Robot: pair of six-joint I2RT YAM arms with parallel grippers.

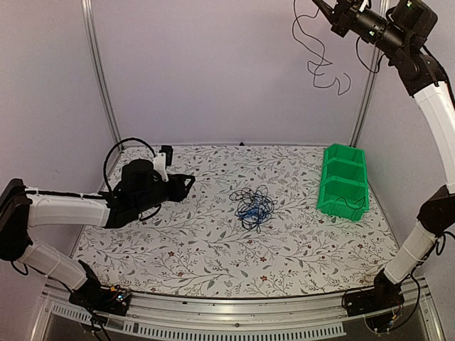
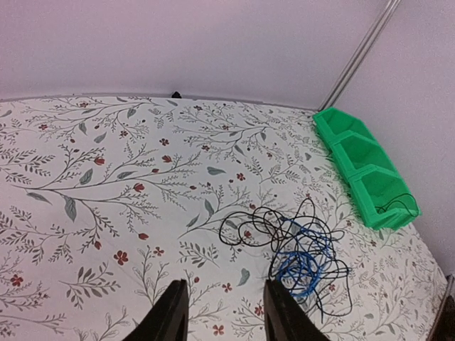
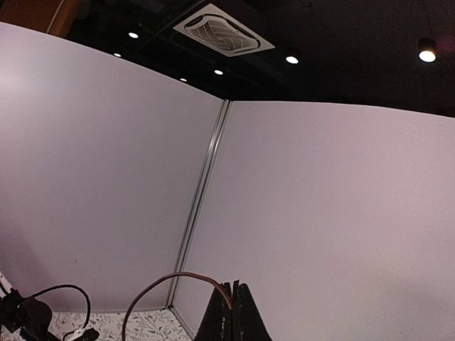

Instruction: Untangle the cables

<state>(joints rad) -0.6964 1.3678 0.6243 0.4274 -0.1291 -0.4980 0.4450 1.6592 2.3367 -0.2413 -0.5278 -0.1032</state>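
Hanging from the right pincer (image 1: 321,7), which is raised high by the back right corner post, is one lifted cable (image 1: 318,53). It is thin and black and dangles in loose curls in front of the wall, well above the bench (image 1: 178,249). In the right wrist view the pincer's fingers (image 3: 238,320) are pressed together, with the strand coming out at their tips and arcing off to the left. The strand looks brownish in that view.

The tangle of cables (image 1: 253,206) lies on the floral bench roughly at centre. It is mostly black loops with a bright blue strand bunched inside.

A green bin (image 1: 343,181) with three compartments stands to the right of the tangle, apart from it. A thin black wire (image 1: 350,203) sits in the nearest compartment.

The left pincer (image 1: 186,183) is low over the bench, left of the tangle and pointing toward it without touching. In the left wrist view its fingers (image 2: 170,312) are apart with nothing between them, and the tangle lies beyond them to the right.
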